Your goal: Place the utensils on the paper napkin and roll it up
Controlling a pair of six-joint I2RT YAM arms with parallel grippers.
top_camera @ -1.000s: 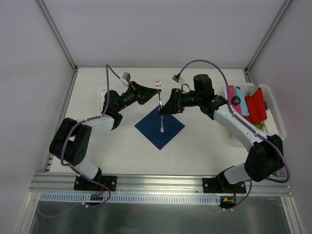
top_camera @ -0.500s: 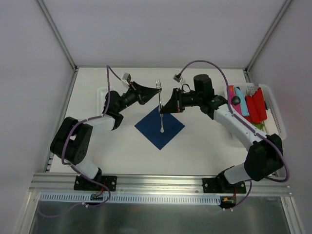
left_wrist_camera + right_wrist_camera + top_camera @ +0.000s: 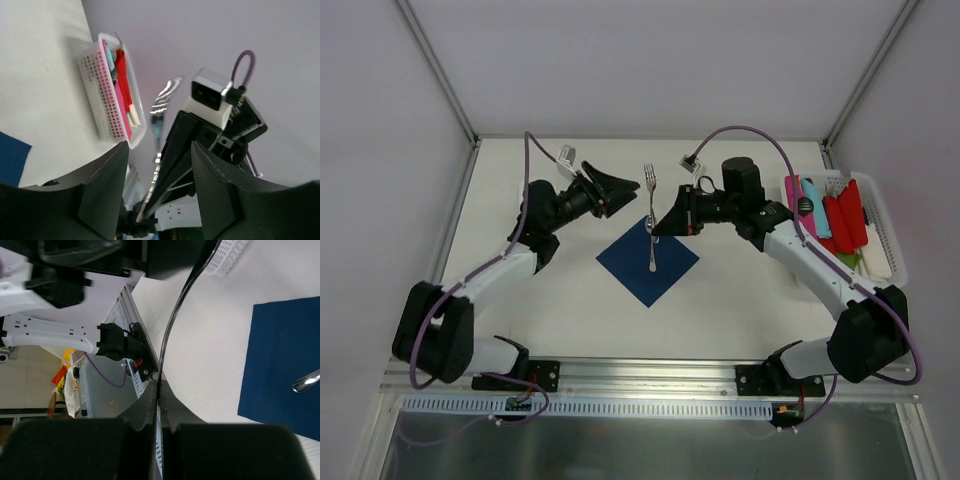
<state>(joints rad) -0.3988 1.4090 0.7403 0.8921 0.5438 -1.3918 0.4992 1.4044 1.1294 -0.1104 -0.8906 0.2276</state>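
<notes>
Now, thin shiny fork [image 3: 649, 186] tight in right gripper [image 3: 656, 226] (left gripper [image 3: 626, 189] agape), above navy napkin [image 3: 625, 262].

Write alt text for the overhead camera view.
The right gripper pinches a fork above a navy napkin with a spoon lying on it. The open left gripper hovers beside the fork's tines; a white basket sits far right.

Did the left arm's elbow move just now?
Yes. The left arm's elbow swung outward, toward the left wall and closer to the metal rail along the near edge.
</notes>
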